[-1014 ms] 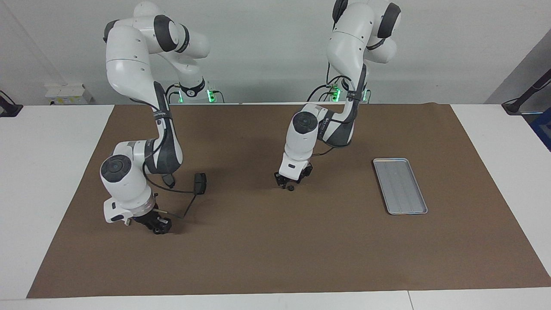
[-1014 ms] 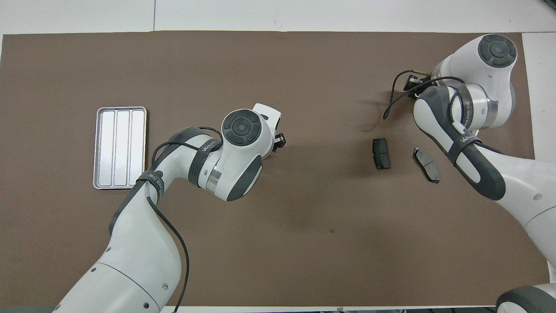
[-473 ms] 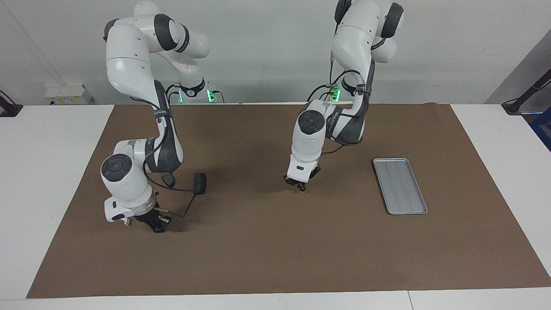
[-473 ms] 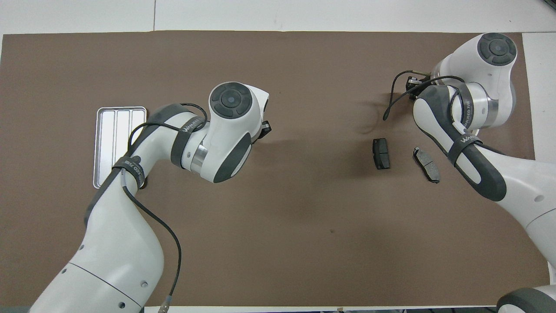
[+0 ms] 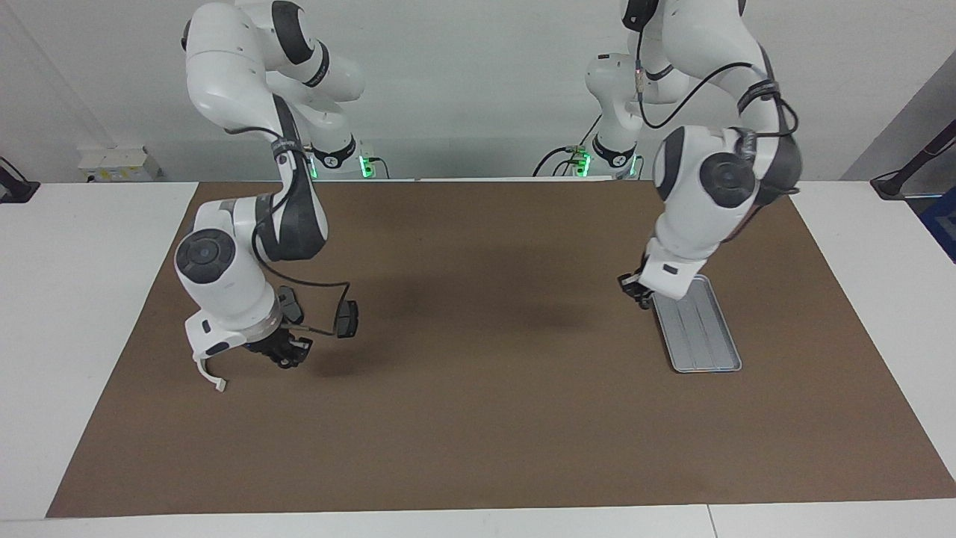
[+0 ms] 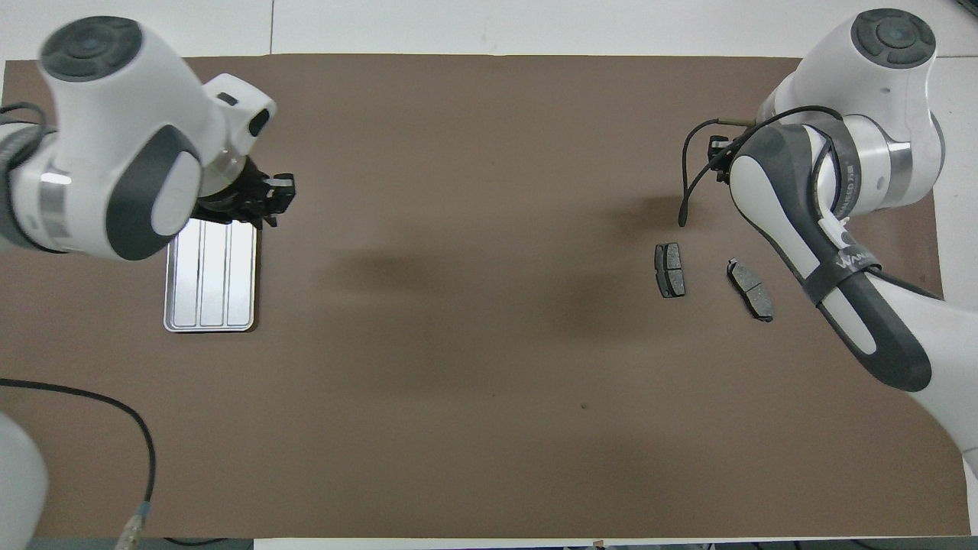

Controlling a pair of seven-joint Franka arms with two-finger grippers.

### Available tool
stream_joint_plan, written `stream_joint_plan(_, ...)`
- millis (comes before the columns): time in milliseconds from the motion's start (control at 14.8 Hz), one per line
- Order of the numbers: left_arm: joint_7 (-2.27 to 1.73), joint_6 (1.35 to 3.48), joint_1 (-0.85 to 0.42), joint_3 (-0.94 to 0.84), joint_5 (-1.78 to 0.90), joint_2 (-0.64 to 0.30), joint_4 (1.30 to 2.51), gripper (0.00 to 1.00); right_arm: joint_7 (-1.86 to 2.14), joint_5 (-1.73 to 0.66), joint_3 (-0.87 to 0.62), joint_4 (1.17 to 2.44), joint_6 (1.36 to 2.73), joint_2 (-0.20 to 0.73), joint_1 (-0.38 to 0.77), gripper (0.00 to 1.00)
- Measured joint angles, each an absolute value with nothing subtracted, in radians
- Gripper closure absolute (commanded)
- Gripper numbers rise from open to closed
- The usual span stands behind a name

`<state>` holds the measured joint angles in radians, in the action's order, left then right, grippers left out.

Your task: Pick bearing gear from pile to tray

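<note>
The silver-grey tray [image 5: 702, 332] lies on the brown mat at the left arm's end, also in the overhead view [image 6: 210, 286]. My left gripper [image 5: 635, 289] hangs over the tray's long edge on the table-middle side [image 6: 273, 200], shut on a small black ring that its fingers hide. Two dark grey brake-pad plates [image 6: 669, 270] [image 6: 750, 289] lie at the right arm's end. My right gripper [image 5: 287, 351] hangs just above the mat beside them [image 6: 718, 147]. A thin white curved piece [image 5: 209, 373] shows under the right hand.
A loose black cable [image 6: 688, 179] loops from the right wrist down over the mat beside one plate [image 5: 346, 317]. The brown mat [image 5: 478, 418] covers the white table.
My left arm swung from the mat's middle over to the tray; the small black ring that lay at its fingertips is gone from the mat. My right gripper rose off the mat.
</note>
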<state>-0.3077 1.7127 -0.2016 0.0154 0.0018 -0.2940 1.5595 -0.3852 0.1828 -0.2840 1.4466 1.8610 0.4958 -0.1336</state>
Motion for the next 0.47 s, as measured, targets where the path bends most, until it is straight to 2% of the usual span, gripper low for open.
stream_joint_plan(270, -0.045, 1.809, -0.021, 0.016, 0.001, -0.237, 1.725, 1.00, -0.602, 0.170, -0.425, 1.447, 1.749, 0.390, -0.097, 1.00)
stream_joint_plan(473, -0.016, 2.010, 0.006, 0.012, 0.001, -0.207, 1.888, 1.00, -0.883, 0.166, -0.451, 1.449, 1.749, 0.369, 0.050, 1.00)
